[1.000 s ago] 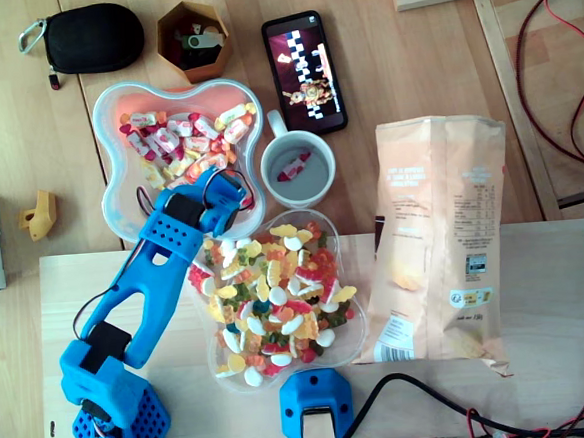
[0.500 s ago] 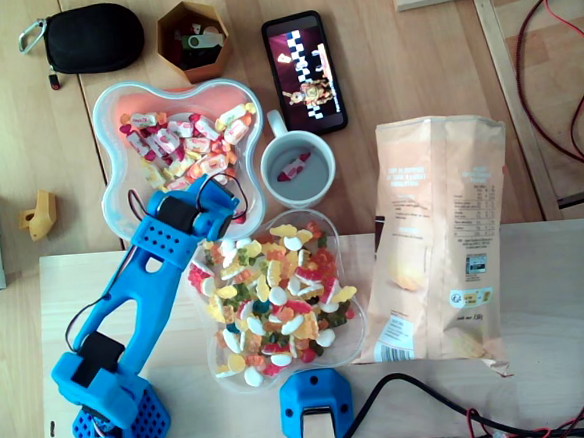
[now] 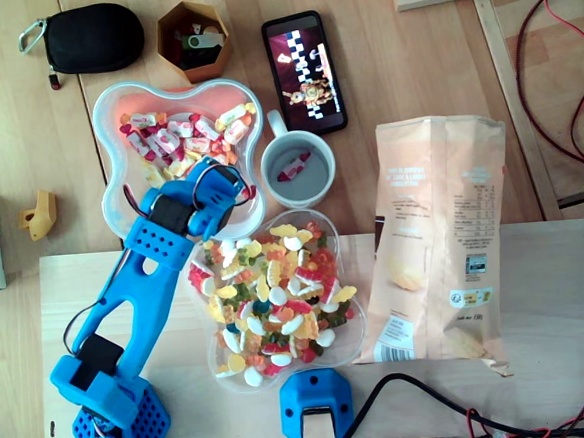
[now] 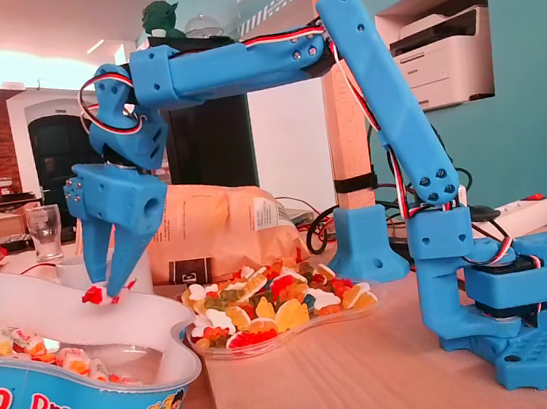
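Note:
My blue gripper (image 4: 109, 287) hangs tips-down just above the near rim of a white flower-shaped bowl (image 4: 76, 392) of wrapped candies. It is shut on a small red-wrapped candy (image 4: 94, 294), which sticks out on both sides of the fingertips. In the overhead view the gripper (image 3: 228, 186) sits over the bowl's (image 3: 109, 111) lower right lobe, left of a grey mug (image 3: 297, 171) with one wrapped candy inside. Its fingertips are hidden under the wrist there.
A clear dish of gummy sweets (image 3: 272, 296) lies just below the gripper on the wooden board. A crisp bag (image 3: 438, 229) lies at the right. A phone (image 3: 305, 73), a brown hexagonal box (image 3: 193, 40) and a black pouch (image 3: 89, 38) line the far edge.
The gripper stayed over the candy bowl's edge and mainly rose.

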`<state>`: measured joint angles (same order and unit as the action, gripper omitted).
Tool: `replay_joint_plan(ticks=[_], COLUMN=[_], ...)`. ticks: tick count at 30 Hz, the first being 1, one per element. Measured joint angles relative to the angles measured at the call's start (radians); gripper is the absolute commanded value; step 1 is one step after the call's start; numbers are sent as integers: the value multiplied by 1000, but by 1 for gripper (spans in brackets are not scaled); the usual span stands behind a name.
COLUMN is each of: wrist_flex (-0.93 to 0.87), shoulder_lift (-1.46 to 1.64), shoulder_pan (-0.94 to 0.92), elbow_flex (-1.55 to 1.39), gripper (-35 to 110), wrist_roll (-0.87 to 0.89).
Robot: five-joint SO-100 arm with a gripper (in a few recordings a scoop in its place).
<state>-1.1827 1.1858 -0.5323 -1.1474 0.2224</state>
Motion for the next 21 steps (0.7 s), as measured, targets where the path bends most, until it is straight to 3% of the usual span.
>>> replay_joint_plan(ticks=[21], wrist_flex=[-110], shoulder_lift=[80], shoulder_pan=[-5], elbow_flex=[103], gripper=[-3], wrist_roll=[-11])
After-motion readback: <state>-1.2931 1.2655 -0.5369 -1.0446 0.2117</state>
